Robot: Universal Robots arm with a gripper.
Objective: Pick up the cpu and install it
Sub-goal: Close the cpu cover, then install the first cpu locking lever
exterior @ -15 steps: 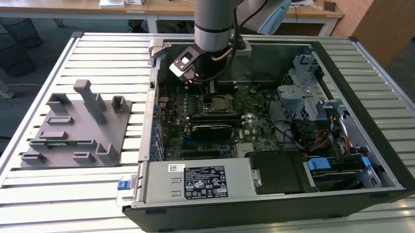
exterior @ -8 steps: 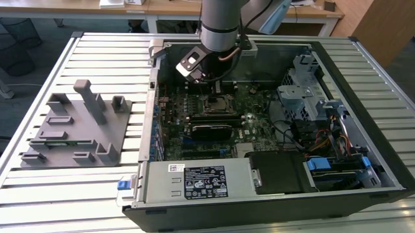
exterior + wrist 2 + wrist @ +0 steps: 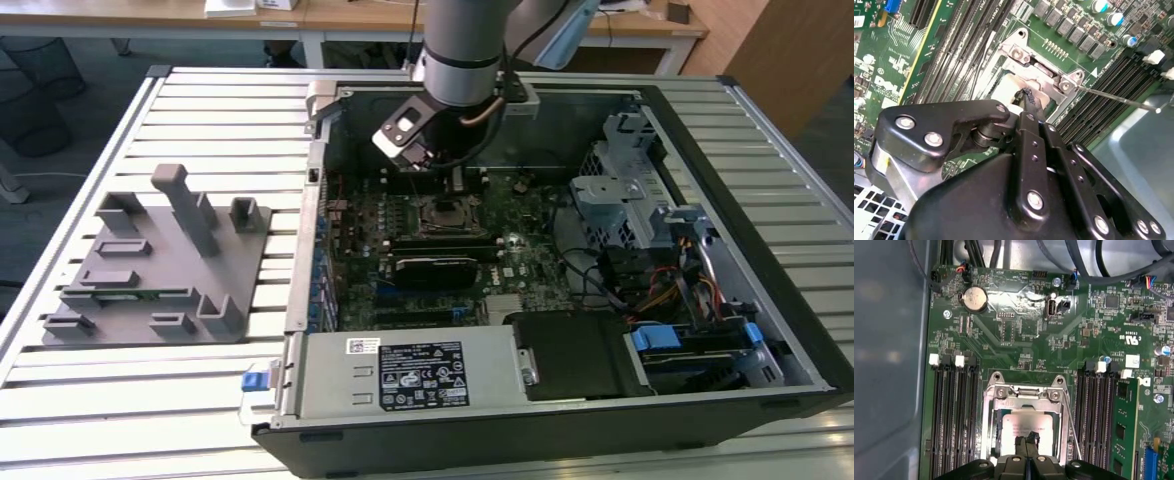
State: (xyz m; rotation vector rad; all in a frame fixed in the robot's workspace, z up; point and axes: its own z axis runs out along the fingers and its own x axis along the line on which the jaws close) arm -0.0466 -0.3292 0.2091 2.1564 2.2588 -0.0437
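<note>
Silver cpu (image 3: 1013, 426) lies in the socket (image 3: 1024, 392), gripper (image 3: 1027, 438) over it, memory slots (image 3: 951, 415) flanking.

A slatted metal table (image 3: 187, 110) carries an open desktop computer case (image 3: 561, 435) lying on its side. On the table, left of the case and apart from it, sits a grey plastic fixture block (image 3: 147, 270) with upright posts. Inside the case the green motherboard (image 3: 534, 265) lies flat. A labelled metal power supply (image 3: 400, 375) fills the near left corner, with a blue latch (image 3: 254, 380) at its left end. A grey drive cage (image 3: 627, 190) stands at the right, with orange and red cables (image 3: 654, 290) nearer. The first wrist view shows a coin cell battery (image 3: 975, 299), black memory slots (image 3: 954, 415) and a green memory module (image 3: 1126, 425). Wooden desks (image 3: 347, 15) stand beyond the table.
</note>
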